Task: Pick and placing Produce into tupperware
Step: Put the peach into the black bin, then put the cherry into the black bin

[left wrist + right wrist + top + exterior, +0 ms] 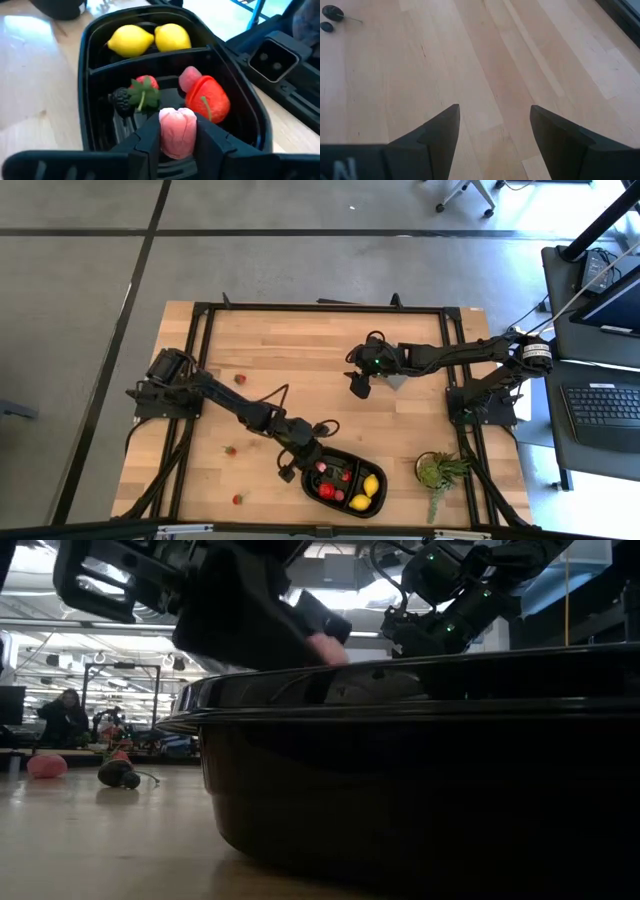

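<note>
The black compartmented tray (350,502) sits near the table's near edge. It holds two yellow lemons (150,39), a strawberry (145,90), a dark berry (119,99) and red pieces (207,97). My left gripper (177,125) hovers over the tray's left end (308,465), shut on a pink fruit piece (177,131). My right gripper (492,125) is open above bare wood at the table's middle (358,386). Loose red pieces lie on the wood (240,378), (230,450), (237,499). My left gripper pinches the pink fruit piece (176,145) between its two fingers (145,137), one on each side. The piece is lifted clear above the tray's nearer compartment, its rounded top showing past the fingertips (325,648).
A grey block (396,381) lies beside my right gripper. A green potted plant (440,473) stands right of the tray. Two dark berries (330,14) lie on the wood ahead of the right gripper. A black frame (320,308) borders the table. A person (63,716) sits far behind.
</note>
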Robot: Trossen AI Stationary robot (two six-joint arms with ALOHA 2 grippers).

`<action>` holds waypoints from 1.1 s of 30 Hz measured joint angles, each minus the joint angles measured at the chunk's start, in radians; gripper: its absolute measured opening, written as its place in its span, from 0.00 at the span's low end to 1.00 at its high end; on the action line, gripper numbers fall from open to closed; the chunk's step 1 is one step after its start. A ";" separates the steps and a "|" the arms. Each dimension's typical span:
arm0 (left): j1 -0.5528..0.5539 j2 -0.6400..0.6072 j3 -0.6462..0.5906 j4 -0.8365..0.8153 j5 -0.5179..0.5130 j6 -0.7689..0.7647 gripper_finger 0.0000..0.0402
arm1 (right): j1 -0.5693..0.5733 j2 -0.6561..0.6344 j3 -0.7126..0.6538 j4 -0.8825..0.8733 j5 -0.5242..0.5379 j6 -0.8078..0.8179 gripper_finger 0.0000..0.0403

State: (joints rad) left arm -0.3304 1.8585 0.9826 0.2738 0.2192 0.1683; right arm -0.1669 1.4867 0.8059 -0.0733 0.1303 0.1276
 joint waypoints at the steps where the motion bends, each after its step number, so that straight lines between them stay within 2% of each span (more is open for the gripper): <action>1: 0.001 0.001 0.000 -0.004 0.000 -0.006 0.24 | 0.000 0.000 0.000 -0.001 0.000 0.000 0.60; 6: 0.004 0.001 0.000 -0.013 0.000 -0.053 0.34 | 0.000 0.000 0.000 -0.005 0.000 -0.001 0.60; 10: 0.012 -0.016 0.001 -0.045 0.004 -0.095 0.45 | 0.000 0.000 0.000 -0.008 0.000 -0.001 0.60; 14: 0.030 -0.072 0.001 -0.164 0.000 -0.086 0.60 | 0.000 0.000 0.000 -0.010 0.000 -0.002 0.60; 18: 0.048 -0.196 0.000 -0.361 -0.087 -0.115 0.71 | 0.000 0.000 0.000 -0.012 0.000 -0.003 0.60; 23: 0.057 -0.370 0.002 -0.675 -0.234 -0.351 0.75 | 0.000 0.000 0.000 -0.013 0.000 -0.004 0.60; 27: 0.062 -0.434 0.002 -0.947 -0.375 -0.604 0.75 | 0.000 0.000 0.000 -0.009 0.000 -0.011 0.60; 30: 0.067 -0.438 0.001 -1.097 -0.408 -0.777 0.74 | 0.000 0.000 0.000 0.001 0.000 -0.029 0.60; 33: 0.067 -0.431 -0.018 -1.113 -0.410 -0.864 0.73 | 0.000 0.000 0.000 0.002 0.000 -0.031 0.60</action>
State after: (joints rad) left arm -0.2638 1.4273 0.9645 -0.8397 -0.1905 -0.6953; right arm -0.1671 1.4867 0.8059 -0.0709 0.1303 0.0967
